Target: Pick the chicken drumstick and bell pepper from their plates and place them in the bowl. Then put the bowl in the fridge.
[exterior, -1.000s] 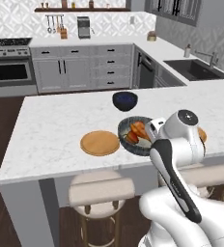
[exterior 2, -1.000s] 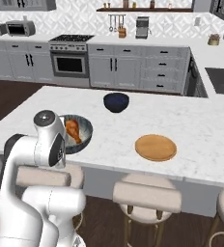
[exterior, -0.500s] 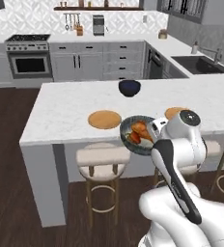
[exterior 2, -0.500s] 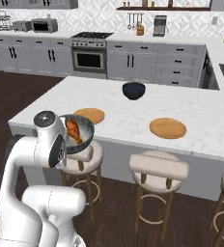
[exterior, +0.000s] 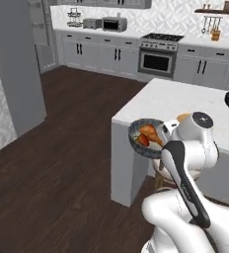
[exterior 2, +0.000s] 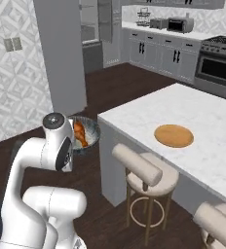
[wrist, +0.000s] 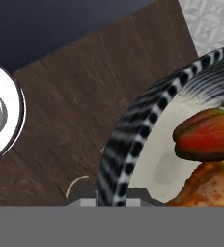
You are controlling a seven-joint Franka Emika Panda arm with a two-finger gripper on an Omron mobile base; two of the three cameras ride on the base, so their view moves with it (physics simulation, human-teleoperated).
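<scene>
**Gripper carries the loaded bowl toward the fridge**

Gripper (wrist: 111, 195) is clamped on the rim of the grey speckled round bowl (wrist: 133, 130) in the hand view; the dark red-orange bell pepper (wrist: 208, 135) and orange-brown chicken drumstick (wrist: 213, 185) lie inside.

Left base view: the bowl (exterior: 145, 137) hangs off the white marble island's corner (exterior: 136, 116), with open dark floor ahead.

Right base view: the tall grey fridge (exterior 2: 61, 53) stands near; next, I judge, comes approaching its shelves, keeping the bowl level.

The bowl (wrist: 133, 144) has a black-and-white checked rim and a pale cream inside. The bell pepper (wrist: 208, 136) is red-orange, the chicken drumstick (wrist: 208, 185) orange-brown. 1 plate (exterior 2: 173, 135) is tan on the white marbled counter (exterior 2: 202, 116). The floor (exterior: 62, 163) is dark brown wood.
</scene>
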